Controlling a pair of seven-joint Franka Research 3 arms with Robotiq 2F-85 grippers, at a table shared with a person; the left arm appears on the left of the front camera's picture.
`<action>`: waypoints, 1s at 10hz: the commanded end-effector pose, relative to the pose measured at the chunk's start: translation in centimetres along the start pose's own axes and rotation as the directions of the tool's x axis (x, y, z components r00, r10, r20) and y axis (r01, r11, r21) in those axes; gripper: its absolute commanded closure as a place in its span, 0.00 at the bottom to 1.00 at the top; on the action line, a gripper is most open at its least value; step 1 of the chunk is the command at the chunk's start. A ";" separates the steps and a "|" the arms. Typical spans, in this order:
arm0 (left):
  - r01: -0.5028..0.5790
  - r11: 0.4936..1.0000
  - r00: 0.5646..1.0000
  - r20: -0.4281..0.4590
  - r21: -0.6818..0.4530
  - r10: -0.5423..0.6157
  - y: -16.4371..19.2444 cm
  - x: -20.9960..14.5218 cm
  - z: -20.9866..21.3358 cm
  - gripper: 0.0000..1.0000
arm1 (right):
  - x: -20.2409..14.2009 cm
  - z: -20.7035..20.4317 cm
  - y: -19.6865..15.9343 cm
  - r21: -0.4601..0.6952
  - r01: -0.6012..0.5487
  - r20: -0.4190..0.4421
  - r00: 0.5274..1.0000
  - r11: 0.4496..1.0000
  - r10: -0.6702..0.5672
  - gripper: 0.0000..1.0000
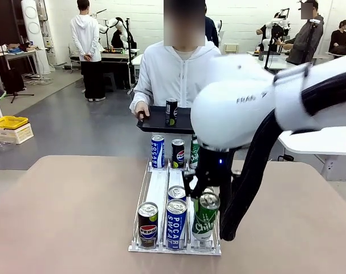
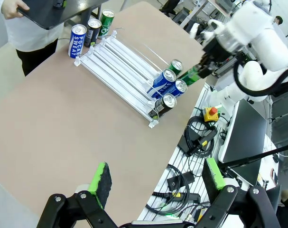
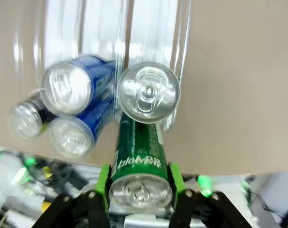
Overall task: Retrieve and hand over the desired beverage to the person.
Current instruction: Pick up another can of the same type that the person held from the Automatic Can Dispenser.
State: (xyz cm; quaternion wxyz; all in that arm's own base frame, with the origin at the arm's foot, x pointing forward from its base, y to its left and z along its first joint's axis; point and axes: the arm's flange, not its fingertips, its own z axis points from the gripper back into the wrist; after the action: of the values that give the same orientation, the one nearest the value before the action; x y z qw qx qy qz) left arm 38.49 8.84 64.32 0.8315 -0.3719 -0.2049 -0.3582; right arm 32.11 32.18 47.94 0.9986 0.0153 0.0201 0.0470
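Right hand [image 3: 140, 192] pinches green soda can [image 3: 138, 164] clear of rack [image 1: 161, 188] for handover | person [image 1: 178, 74] holds tray [image 1: 155, 123] ready | left hand [image 2: 155, 183] spread, idle above surface [image 2: 63, 133]

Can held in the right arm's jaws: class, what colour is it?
Green, with a silver top; the held can shows best in the right wrist view.
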 end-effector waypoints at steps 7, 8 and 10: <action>0.019 1.000 1.000 0.011 -0.014 -0.019 0.0 0.0 0.2 0.00 | 1.0 21.4 5.0 0.017 0.196 0.245 0.950 0.980 -0.195 1.00; 0.019 1.000 1.000 0.011 -0.014 -0.019 0.0 0.0 0.2 0.00 | 3.1 21.6 4.9 0.019 0.226 0.222 0.949 0.974 -0.224 1.00; 0.019 1.000 1.000 0.011 -0.014 -0.019 0.0 0.0 0.2 0.00 | 6.0 21.5 5.2 0.005 0.255 0.197 0.948 0.967 -0.251 1.00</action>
State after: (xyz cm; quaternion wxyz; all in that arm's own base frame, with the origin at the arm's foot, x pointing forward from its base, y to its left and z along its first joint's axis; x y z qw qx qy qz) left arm 38.50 8.85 64.34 0.8315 -0.3719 -0.2049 -0.3581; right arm 38.38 35.38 67.83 0.9939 0.0185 -0.0848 -0.0678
